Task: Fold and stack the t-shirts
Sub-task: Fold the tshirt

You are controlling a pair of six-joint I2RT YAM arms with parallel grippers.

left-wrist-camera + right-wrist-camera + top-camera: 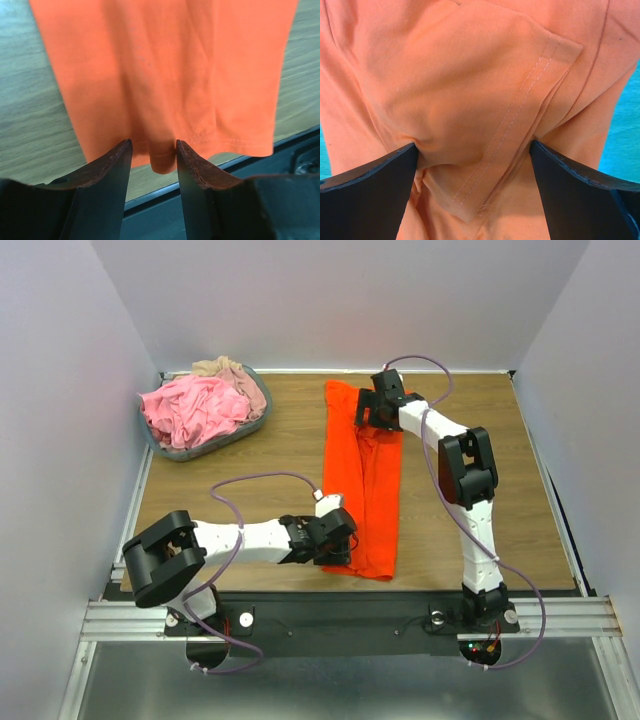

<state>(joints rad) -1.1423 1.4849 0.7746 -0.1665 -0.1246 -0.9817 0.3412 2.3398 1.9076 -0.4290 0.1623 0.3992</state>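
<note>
Wooden table (250,455) with one orange t-shirt (368,475) on it, laid as a long narrow strip from far centre down to the near edge. The sides look already folded in. Grey basket (165,445) sits far left, well apart from the strip. It holds the pink t-shirt (195,410) with a beige t-shirt (228,368) behind it, both crumpled and unfolded.

Right gripper (472,147) is at the far end of the strip. Jaws are wide apart, tips pressed into the cloth either side of a folded-over sleeve (520,95), with fabric bunching at one tip. Nothing is clamped there.

Left gripper (153,150) is at the near left corner. Jaws are about half open and closing, with a small fold of the hem (235,142) in the gap — not yet clamped on the shirt.

My read: the step in hand is the next fold of the strip, and it needs both ends held.
- The right gripper should close on all layers including the sleeve flap, not just the top ply, or the sleeve spills out on the lift.
- Both pinches should be on matching edges so the strip doesn't twist.
- Lift low with the cloth lightly taut between the arms, then lay it down with edges flush.
- The left gripper is closing on very little cloth — it could slip under a hard pull.
</note>
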